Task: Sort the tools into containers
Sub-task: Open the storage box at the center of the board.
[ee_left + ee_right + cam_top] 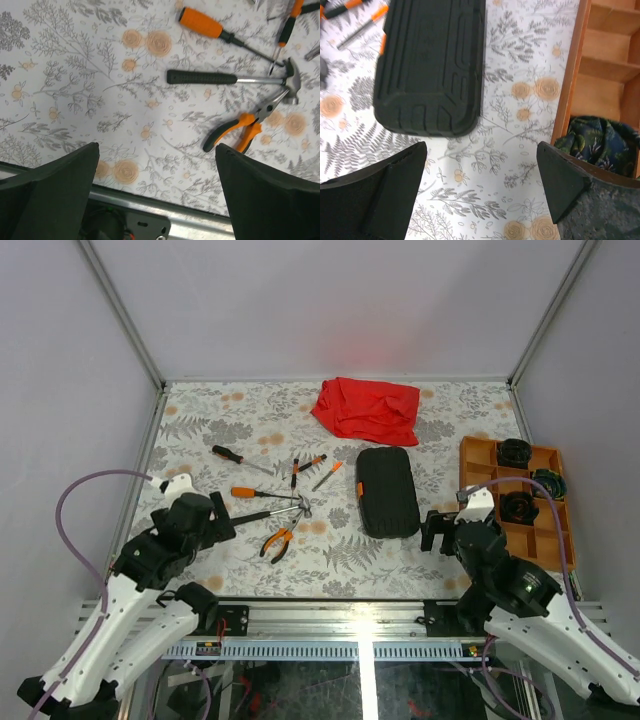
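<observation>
Orange-and-black-handled hand tools (pixel 285 508) lie loose on the floral bench (pixel 200 430) left of the shut black hard case (pixel 387 492), so we judge nothing sorted yet; our left gripper (pixel 156 147) and right gripper (pixel 481 145) hang spread and empty, with room between case and the orange divided tray (pixel 465 465) at the right edge.

Red cloth (pixel 365 410) crumpled at far middle of the worktop (pixel 200 430). Worktop cover: grey leaves, orange flowers. Three dark round bundles (pixel 518 506) at far right; up close, one shows a blue-green floral print. Metal rail (pixel 360 625) along the near edge.
</observation>
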### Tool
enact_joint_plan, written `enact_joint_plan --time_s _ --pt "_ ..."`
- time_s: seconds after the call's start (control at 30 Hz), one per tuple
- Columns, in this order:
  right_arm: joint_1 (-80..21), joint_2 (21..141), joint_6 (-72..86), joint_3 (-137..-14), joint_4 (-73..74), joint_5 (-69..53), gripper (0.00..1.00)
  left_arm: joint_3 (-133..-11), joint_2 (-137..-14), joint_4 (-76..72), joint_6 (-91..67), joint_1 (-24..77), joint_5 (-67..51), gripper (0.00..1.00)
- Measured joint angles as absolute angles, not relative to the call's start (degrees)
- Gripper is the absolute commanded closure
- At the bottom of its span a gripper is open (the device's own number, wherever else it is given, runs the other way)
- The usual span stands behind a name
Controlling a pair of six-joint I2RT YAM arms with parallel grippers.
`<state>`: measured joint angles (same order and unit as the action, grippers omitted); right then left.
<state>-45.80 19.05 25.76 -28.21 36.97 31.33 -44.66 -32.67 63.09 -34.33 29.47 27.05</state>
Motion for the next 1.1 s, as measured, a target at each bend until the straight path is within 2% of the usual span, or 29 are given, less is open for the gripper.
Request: enact_joint_plan --time_s 0.47,0.73,0.9,1.1 --pt "-50.59 28.23 28.16 -37.80 32.42 45.01 0.01 -50.74 -47.90 51.29 -33.91 24.73 23.94 0.01" --pt "-51.00 39.27 31.57 -43.68 35.64 49.58 0.01 -54.65 -54.48 47.70 -35.59 24.32 22.74 0.00" --pt "-51.07 46.68 31.94 -46.33 36.77 48.29 0.01 -56.73 -56.95 44.73 -35.33 24.29 22.55 0.00" --pt "-51.13 58.48 29.54 -49.54 36.12 38.85 0.01 -57.98 -57.91 42.15 -32.91 24.29 21.52 0.00"
